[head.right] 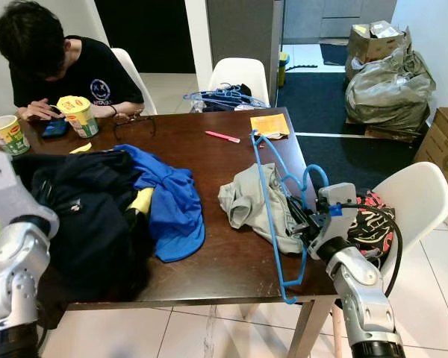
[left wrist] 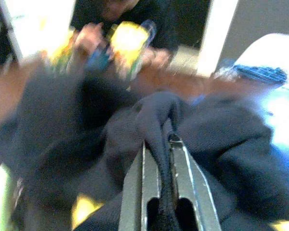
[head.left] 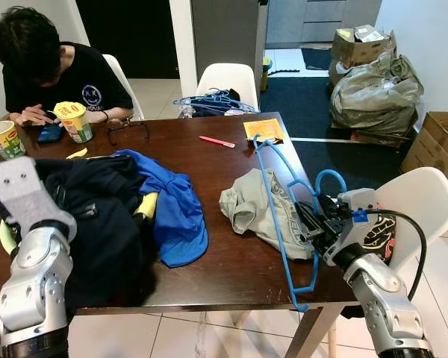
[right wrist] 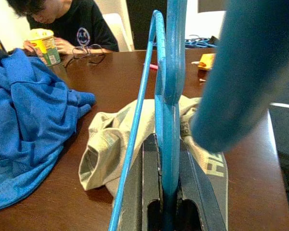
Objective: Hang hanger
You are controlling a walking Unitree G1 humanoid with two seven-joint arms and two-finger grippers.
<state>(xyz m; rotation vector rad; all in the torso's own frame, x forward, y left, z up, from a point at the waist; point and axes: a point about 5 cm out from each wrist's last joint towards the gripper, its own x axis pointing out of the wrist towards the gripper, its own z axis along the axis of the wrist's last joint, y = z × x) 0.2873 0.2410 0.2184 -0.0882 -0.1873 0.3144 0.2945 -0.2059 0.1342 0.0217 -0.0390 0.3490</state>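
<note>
A blue plastic hanger [head.left: 284,201] stands tilted over the table's right front edge, its hook [head.left: 330,177] curling toward my right arm. My right gripper [head.left: 312,218] is shut on the hanger near its neck; in the right wrist view the blue bar [right wrist: 167,120] runs up between the black fingers [right wrist: 144,183]. Under the hanger lies a grey T-shirt [head.left: 246,203]. My left gripper [left wrist: 159,159] is shut on a fold of the dark navy garment [head.left: 97,216] piled at the table's left; the left arm [head.left: 30,268] rises at the front left.
A blue shirt [head.left: 172,209] lies mid-table. A person [head.left: 52,71] sits at the far left with noodle cups [head.left: 73,119], a phone and glasses. More blue hangers [head.left: 213,101] lie on the far chair. A pink pen [head.left: 216,141] and yellow paper [head.left: 263,129] are on the dark table [head.left: 231,268]. A white chair [head.left: 425,201] stands right.
</note>
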